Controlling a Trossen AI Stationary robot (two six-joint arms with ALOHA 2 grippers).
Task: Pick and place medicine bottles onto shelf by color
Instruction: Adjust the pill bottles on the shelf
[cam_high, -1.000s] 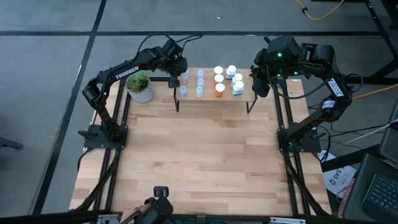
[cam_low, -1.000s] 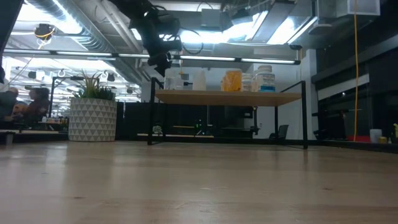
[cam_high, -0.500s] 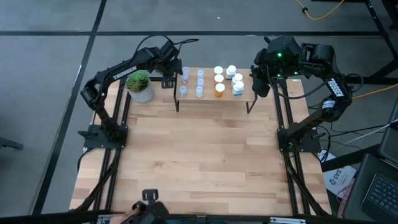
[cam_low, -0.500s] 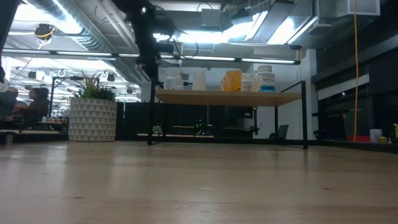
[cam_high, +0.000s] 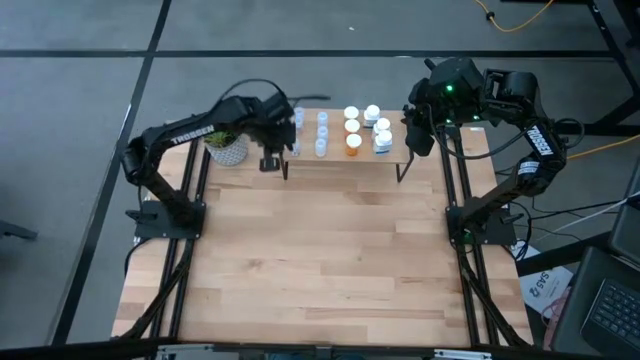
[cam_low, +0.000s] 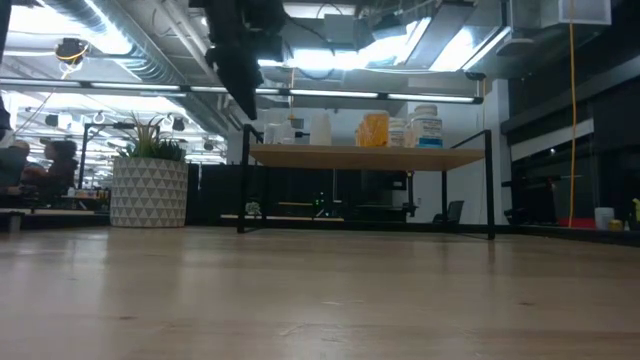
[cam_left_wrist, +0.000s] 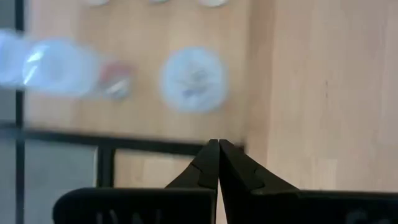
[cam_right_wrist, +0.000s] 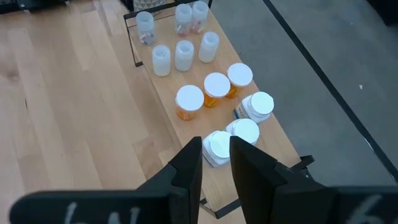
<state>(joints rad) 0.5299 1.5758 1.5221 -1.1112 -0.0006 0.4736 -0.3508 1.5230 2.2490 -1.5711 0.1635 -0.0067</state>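
The shelf stands at the table's far middle, also in the low view. On it stand pale clear bottles at the left, orange bottles in the middle and white bottles at the right. My left gripper is shut and empty, by the shelf's near left corner, above the table. Its wrist view looks down on pale bottles. My right gripper is open and empty, beside the shelf's right end. Its wrist view shows all the bottles.
A green plant in a white pot stands on the table left of the shelf, close to my left arm. The wide wooden tabletop lies in front of the shelf. The shelf's black legs reach down to the table.
My left gripper has drawn back from above the pale bottles at the shelf's left end, toward the table's near edge and a little to the left. The bottles on the shelf stand as before.
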